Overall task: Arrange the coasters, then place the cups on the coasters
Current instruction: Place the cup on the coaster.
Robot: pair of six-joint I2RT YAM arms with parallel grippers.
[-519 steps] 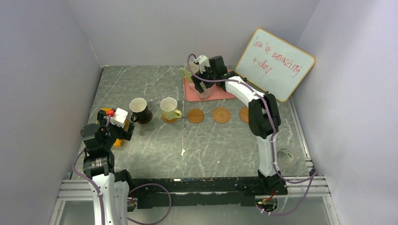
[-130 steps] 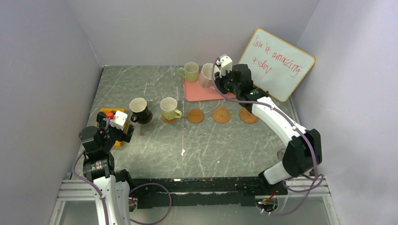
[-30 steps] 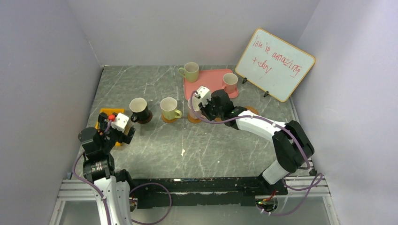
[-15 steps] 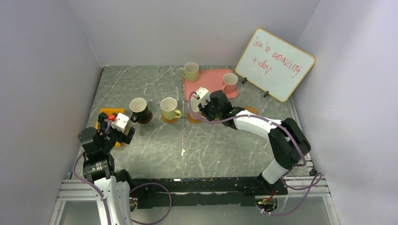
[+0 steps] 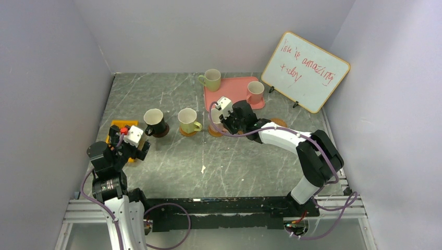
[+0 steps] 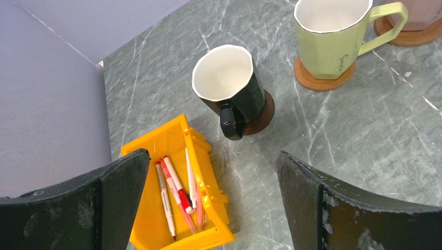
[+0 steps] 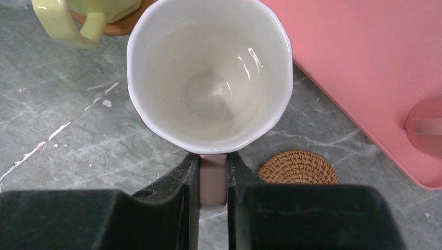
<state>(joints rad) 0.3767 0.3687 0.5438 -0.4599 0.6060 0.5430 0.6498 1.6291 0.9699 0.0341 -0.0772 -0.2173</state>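
"Pink is the cup in hand right now?"

"Yes. The right gripper [image 7: 212,159] is clamped on the handle of the pale pink mug [image 7: 208,73], just left of centre in the top view. In the left wrist view its base seems to rest on a wooden coaster [image 6: 412,34], so I'd judge it placed but not yet released."

"How far along is the job?"

"Past halfway, I'd say. The coasters lie in a row across the desk [image 5: 172,172]. The dark green mug [image 6: 226,88] stands on the dark coaster [image 6: 263,112], and a pale green mug [image 6: 328,36] stands on an orange-tan coaster [image 6: 318,82]. With the pink one, that makes three cups of five."

"What's left?"

"Two bare coasters: one [image 7: 297,166] is just beside the held mug, and an end coaster [image 5: 280,123] peeks past the right arm. There are two cups as well. A second pale green mug [image 5: 212,79] is at the upper left corner of the pink tray [image 5: 234,86] — on it or beside it, I can't tell. A second pink mug [image 5: 255,92] stands on the tray's right side."

"And the containers?"

"Every mug whose inside shows is empty. The yellow bin [image 6: 151,139] holds a few pens [image 6: 177,190], and the left gripper [image 6: 211,161] hangs above it, wide open and empty."
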